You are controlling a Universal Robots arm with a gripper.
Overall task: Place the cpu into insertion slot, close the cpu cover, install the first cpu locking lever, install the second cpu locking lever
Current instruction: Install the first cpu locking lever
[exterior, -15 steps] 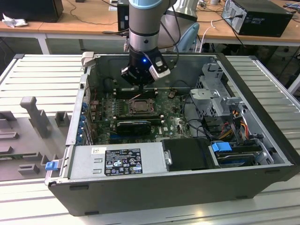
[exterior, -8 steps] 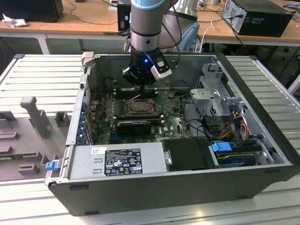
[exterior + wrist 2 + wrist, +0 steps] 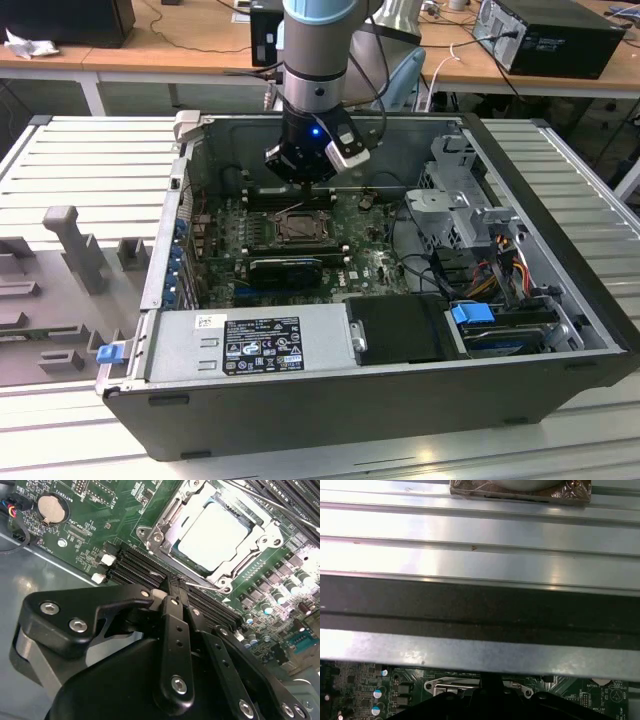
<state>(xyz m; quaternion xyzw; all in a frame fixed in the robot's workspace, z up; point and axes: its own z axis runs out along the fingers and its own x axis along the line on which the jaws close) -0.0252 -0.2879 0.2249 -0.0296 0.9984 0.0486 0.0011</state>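
In the second wrist view the pale silvery cpu (image 3: 215, 535) lies flat in the insertion slot (image 3: 233, 569). The silver cpu cover (image 3: 162, 527) lies down around the cpu as a frame. My gripper (image 3: 175, 586) is shut, its black fingers pressed together with nothing between them, and its tip sits just off the socket's edge beside a thin wire locking lever (image 3: 205, 585). Another thin lever (image 3: 280, 507) runs along the socket's far side. In the exterior view the gripper (image 3: 300, 188) hangs just above the socket (image 3: 300, 228) on the green motherboard (image 3: 370, 262).
The open computer case (image 3: 560, 200) walls in the work area. Black memory slots (image 3: 135, 565) run beside the socket. A black expansion card (image 3: 285, 268), a power supply (image 3: 250, 345), a drive cage (image 3: 450, 200) and cables (image 3: 500, 265) crowd the inside. A grey fixture (image 3: 70, 240) stands outside.
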